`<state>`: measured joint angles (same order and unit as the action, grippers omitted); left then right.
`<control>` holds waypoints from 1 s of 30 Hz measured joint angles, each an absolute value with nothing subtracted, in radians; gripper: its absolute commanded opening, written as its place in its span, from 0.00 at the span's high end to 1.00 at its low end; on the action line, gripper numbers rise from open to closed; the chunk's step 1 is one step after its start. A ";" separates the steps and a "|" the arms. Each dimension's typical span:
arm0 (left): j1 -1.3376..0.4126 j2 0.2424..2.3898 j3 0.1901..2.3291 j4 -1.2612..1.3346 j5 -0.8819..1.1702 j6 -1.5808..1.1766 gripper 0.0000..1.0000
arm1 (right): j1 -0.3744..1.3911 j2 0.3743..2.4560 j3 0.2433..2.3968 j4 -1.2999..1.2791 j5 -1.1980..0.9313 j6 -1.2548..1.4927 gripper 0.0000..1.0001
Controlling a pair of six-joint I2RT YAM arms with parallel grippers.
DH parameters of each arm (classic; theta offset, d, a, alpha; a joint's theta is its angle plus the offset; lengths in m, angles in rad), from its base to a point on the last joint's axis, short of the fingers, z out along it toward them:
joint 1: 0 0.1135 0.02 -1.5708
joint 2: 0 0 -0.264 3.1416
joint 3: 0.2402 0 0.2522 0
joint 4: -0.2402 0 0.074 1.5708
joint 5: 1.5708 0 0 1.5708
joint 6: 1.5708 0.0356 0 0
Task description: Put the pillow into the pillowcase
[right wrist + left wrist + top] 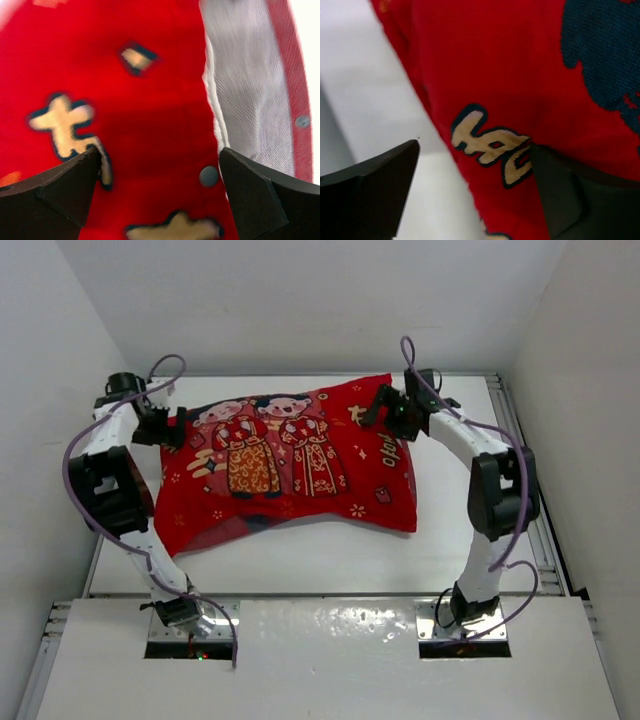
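Black fingers (55, 190) of the right claw (159, 152) fill the bottom corners of its wrist view, spread wide apart with nothing between them. Past them is the red pillowcase (125, 110) with its gold motifs. Its open end runs along the right, where the white pillow (250, 100) shows between the red edges. One grey button (209, 176) sits on the near edge of the opening, between the two fingers.

The left claw (475, 145) is parted just as wide and holds nothing. One finger is over the bare white table (380, 90) and the other is over the red cloth. Whether that finger touches the cloth cannot be told.

From above, the pillowcase (290, 465) lies plump on the table (300, 560) between the two arms, figures facing up, with the pillow inside it. The left claw (165, 428) is at its far left corner and the right claw (385, 405) at its far right corner, each right beside the fabric.

Purple cables (75, 455) loop along both arms. White walls (300, 300) close in the table on three sides, and a metal rail (545, 530) runs down its right edge, behind the right arm's elbow.
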<state>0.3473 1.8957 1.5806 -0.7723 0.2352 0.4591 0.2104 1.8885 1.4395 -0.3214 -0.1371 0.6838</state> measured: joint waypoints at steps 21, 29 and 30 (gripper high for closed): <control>0.045 2.065 1.785 -0.647 0.281 0.338 0.98 | -0.076 1.768 1.171 -0.153 -0.220 0.799 0.86; 0.022 2.065 1.785 -0.647 0.270 0.340 0.98 | -0.083 1.706 1.110 -0.151 -0.209 0.797 0.86; 0.019 2.065 1.785 -0.647 0.267 0.342 0.98 | -0.085 1.697 1.104 -0.153 -0.209 0.797 0.85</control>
